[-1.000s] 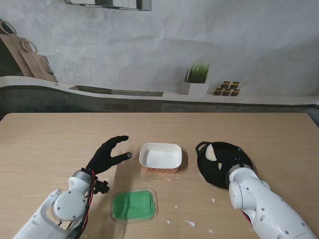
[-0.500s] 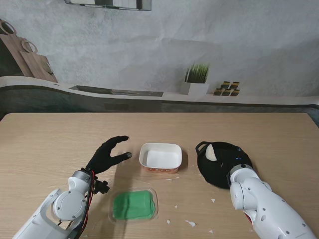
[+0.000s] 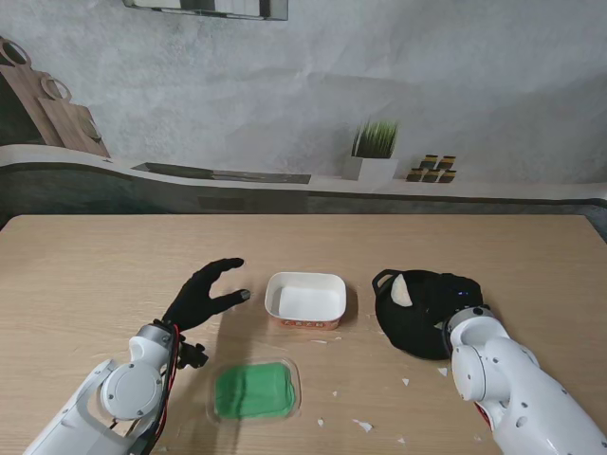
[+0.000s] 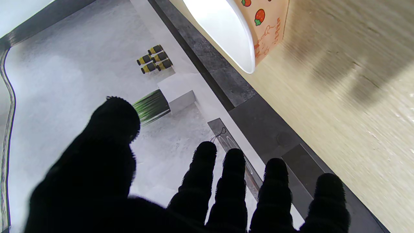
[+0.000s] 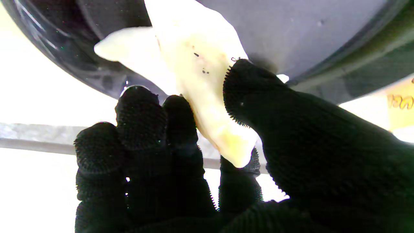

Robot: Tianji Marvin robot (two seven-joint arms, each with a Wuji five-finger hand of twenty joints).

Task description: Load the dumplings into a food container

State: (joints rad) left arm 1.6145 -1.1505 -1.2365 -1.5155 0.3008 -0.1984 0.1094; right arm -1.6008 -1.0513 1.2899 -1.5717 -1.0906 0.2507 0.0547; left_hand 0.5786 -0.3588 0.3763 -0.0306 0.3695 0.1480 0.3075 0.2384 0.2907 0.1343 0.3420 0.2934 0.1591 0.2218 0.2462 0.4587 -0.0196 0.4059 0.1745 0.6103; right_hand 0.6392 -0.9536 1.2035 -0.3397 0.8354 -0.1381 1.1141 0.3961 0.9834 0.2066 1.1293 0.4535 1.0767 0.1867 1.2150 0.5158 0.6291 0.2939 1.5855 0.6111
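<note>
A white food container (image 3: 305, 299) with a strawberry print stands in the middle of the table; its rim (image 4: 226, 29) shows in the left wrist view. To its left, my left hand (image 3: 204, 294) hovers open with fingers (image 4: 233, 181) spread, holding nothing. A black pan (image 3: 403, 327) lies to the container's right with a pale dumpling (image 3: 403, 289) at its far left rim. My right hand (image 3: 448, 303) is over the pan. The right wrist view shows its thumb (image 5: 252, 87) and fingers pinching a dumpling (image 5: 200, 97) just off the pan (image 5: 323, 26).
A clear lid with a green insert (image 3: 254, 389) lies nearer to me than the container. Small white crumbs (image 3: 362, 425) dot the table in front of the pan. A potted plant (image 3: 372, 152) and small jars stand on the far ledge.
My right hand has risen a little over the pan. The left hand and the container have not moved.
</note>
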